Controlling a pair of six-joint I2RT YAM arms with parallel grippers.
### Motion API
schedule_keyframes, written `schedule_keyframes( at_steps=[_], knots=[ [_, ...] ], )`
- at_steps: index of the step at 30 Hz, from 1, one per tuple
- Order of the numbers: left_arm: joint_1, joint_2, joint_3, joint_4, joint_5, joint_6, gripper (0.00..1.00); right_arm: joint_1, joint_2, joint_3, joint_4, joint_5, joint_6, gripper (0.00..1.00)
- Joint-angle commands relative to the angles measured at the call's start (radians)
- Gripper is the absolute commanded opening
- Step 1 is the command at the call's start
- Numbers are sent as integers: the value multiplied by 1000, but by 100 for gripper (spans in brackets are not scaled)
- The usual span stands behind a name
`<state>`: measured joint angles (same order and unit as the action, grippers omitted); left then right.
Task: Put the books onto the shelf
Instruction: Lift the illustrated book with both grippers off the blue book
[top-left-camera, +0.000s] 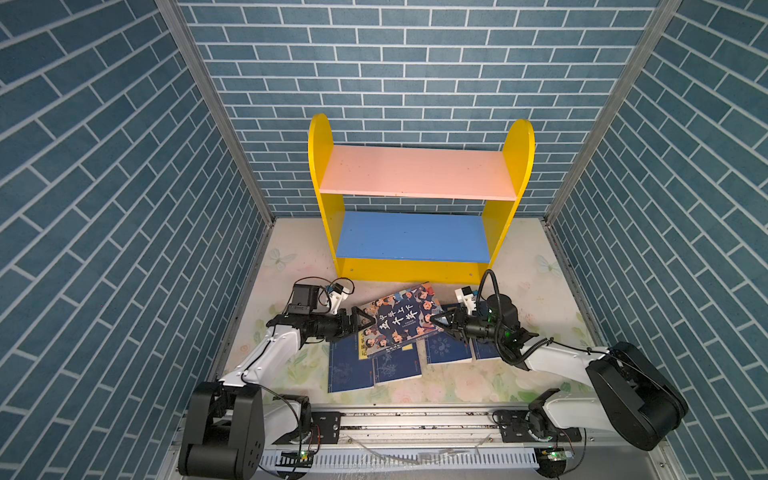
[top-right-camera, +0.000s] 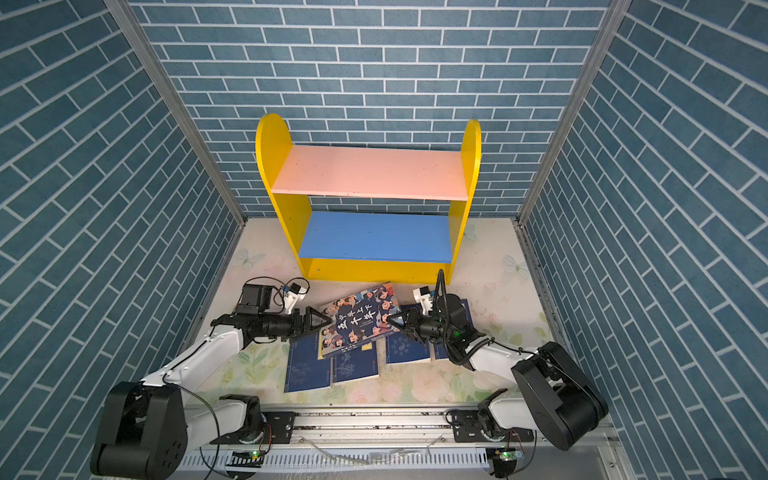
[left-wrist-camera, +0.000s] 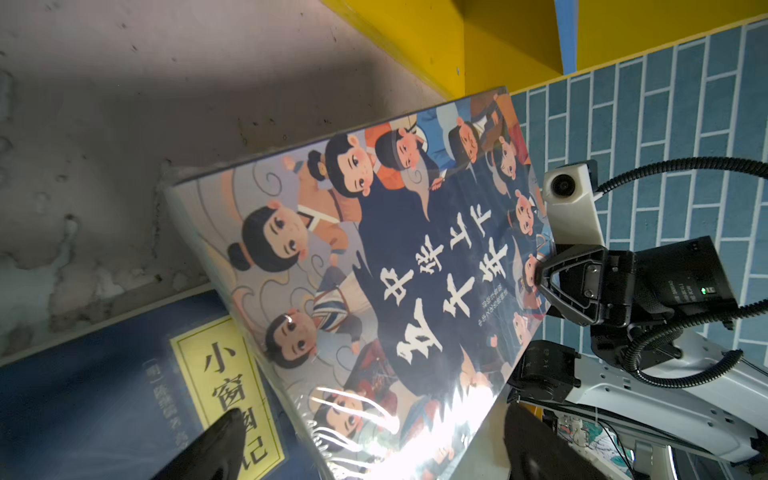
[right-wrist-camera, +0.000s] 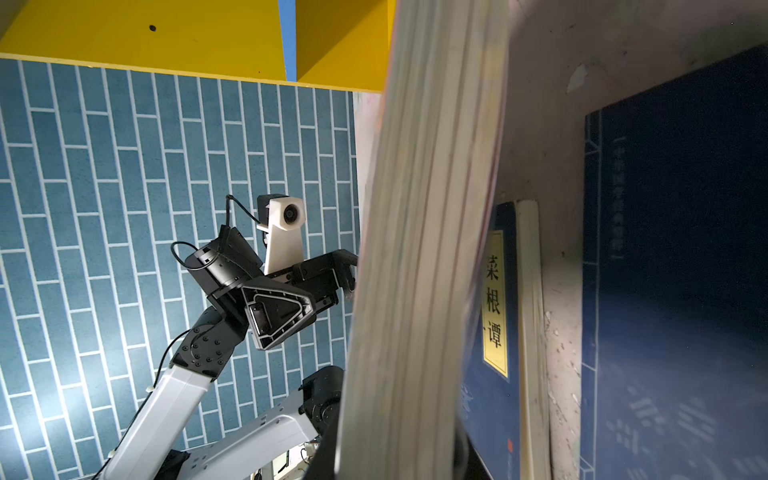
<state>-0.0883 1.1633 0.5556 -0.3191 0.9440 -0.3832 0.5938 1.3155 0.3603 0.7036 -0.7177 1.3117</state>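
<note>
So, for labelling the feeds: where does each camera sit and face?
Both top views: high in front, looking down on the shelf, navy books, both arms.
Left wrist: left arm, facing the cartoon book between its own fingers.
Right wrist: right arm, facing that book's page edge; left arm beyond.
Shared: both wrist views show the cartoon book.

**Q:** Top views: taken from where?
**A:** High behind the table's (top-left-camera: 457, 386) near edge, looking down and forward to the shelf (top-left-camera: 415, 174). Both top views share the whole scene.
**Q:** Wrist views?
**A:** Close and low, facing each other across the cartoon-cover book (left-wrist-camera: 374, 270). One shows the right hand (left-wrist-camera: 540, 278), the other the left hand (right-wrist-camera: 316, 291).
</note>
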Motion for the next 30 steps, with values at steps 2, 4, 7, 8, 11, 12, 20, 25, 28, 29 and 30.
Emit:
schedule_keyframes(
  at_steps=[2, 4, 7, 8, 11, 12, 20, 25, 28, 29, 30],
  knots=[
    [28, -35, 0, 6, 2, -18, 98, -6, -53, 83, 264, -34, 67, 0],
    [34, -37, 1, 11, 6, -28, 98, -8, -57, 90, 269, -33, 73, 0],
    [42, -45, 1, 28, 14, -47, 98, -9, -66, 98, 266, -32, 73, 0],
    [46, -49, 3, 32, 14, -53, 98, -9, -71, 101, 262, -30, 73, 0],
    [69, -68, 6, 32, 6, -70, 98, -12, -88, 113, 251, -31, 73, 0],
    [75, -70, 4, 31, 8, -75, 98, -14, -93, 119, 245, -31, 72, 0],
    [82, -90, -18, 181, 115, -206, 98, -17, -153, 197, 137, -38, 47, 0],
    [100, -134, 29, 200, 167, -230, 98, -17, -214, 257, 1, -36, 3, 0],
    [117, -150, 69, 211, 229, -252, 98, -15, -252, 294, -91, -36, -29, 0],
    [123, -152, 90, 208, 256, -242, 98, -17, -262, 308, -115, -37, -38, 0],
    [131, -163, 117, 185, 268, -228, 97, -17, -272, 322, -143, -41, -48, 0]
  ],
)
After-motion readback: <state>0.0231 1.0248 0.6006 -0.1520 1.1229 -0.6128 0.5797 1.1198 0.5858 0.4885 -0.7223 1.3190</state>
